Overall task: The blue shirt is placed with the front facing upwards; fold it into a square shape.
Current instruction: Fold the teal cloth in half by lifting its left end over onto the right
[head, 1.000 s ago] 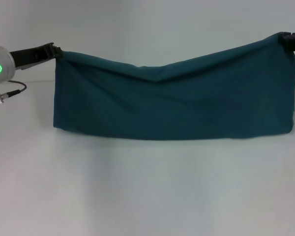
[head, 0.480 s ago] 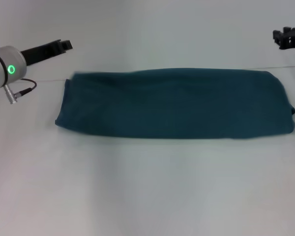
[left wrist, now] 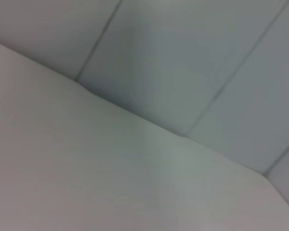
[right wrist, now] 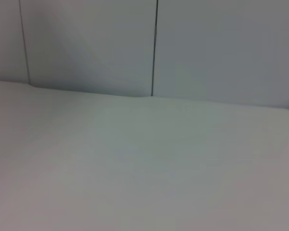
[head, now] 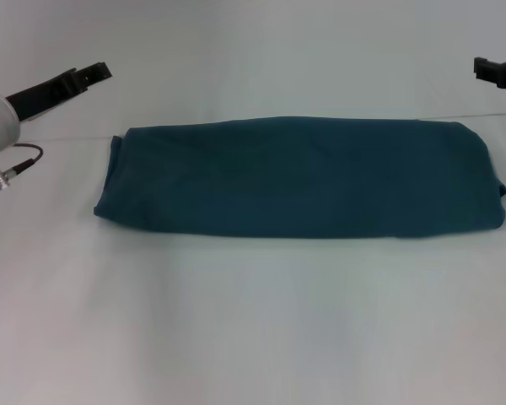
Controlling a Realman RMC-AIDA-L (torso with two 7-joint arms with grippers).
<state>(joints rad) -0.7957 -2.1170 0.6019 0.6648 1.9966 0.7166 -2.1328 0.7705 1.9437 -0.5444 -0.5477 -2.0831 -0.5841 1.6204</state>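
Observation:
The blue shirt (head: 304, 177) lies flat on the white table (head: 253, 321) as a long, dark teal band folded lengthwise, running from left to right across the middle of the head view. No lettering shows on it. My left gripper (head: 99, 72) hovers above and behind the shirt's left end, open and holding nothing. My right gripper (head: 489, 67) hovers above and behind the right end, also open and clear of the cloth. Neither wrist view shows the shirt or any fingers.
The wrist views show only the bare white tabletop (left wrist: 86, 183) and a pale panelled wall (right wrist: 154, 48) behind it. A cable (head: 21, 160) hangs from the left arm near the table's left side.
A second ago both grippers held the shirt's far edge up by its corners. They let go, the edge dropped flat onto the table, and both grippers drew back and outward.

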